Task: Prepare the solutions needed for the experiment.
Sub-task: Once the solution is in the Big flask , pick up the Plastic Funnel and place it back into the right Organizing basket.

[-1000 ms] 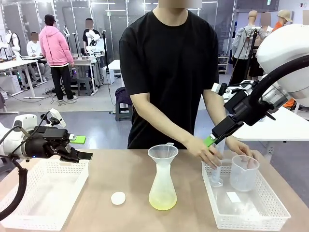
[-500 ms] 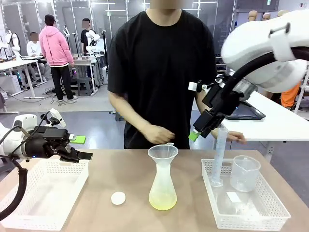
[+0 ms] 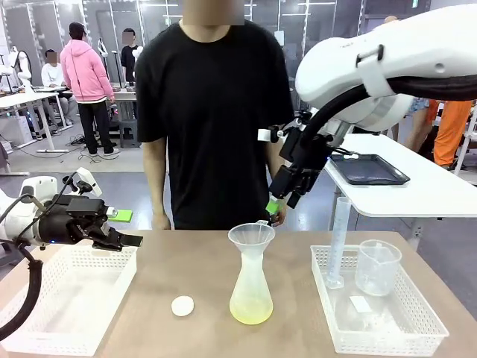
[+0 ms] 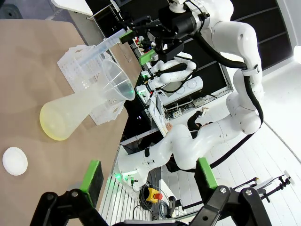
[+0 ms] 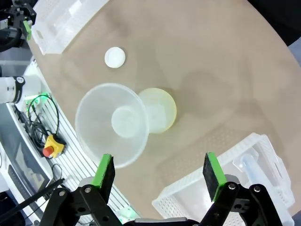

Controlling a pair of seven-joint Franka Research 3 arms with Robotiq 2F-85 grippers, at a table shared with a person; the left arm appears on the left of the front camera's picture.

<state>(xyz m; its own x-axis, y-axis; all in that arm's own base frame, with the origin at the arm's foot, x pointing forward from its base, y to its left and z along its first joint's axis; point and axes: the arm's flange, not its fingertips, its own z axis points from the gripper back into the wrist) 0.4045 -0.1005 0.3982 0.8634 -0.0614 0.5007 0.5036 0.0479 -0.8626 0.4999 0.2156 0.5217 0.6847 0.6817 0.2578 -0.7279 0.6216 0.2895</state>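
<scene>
Item: left gripper (image 3: 127, 228), jaws spread wide with nothing between the green pads, held level above the far rim of the left white basket (image 3: 45, 328). Item: right gripper (image 3: 276, 206), jaws likewise wide and empty, pointing down, hanging in the air in front of the person (image 3: 216, 112) in a black shirt. Item: frosted conical flask (image 3: 251, 287), upright on the tan table (image 3: 194, 268), directly below the right gripper and a little to its left; in the right wrist view it lies just beyond the gap between the two pads. Item: the solutions (image 3: 251, 312), a shallow pale yellow layer in the bottom of that flask, well apart from the left gripper, off to its right. Item: clear funnel (image 3: 251, 237) seated in the flask neck, its rim just under the right gripper's fingertips without touching them. Item: small white round disc (image 3: 182, 305), flat on the table, between the left gripper and the flask, lower than both. Item: right white basket (image 3: 387, 344), below and to the right of the right gripper, holding an upright graduated cylinder (image 3: 339, 239) and, beside it, a clear beaker (image 3: 376, 267).
</scene>
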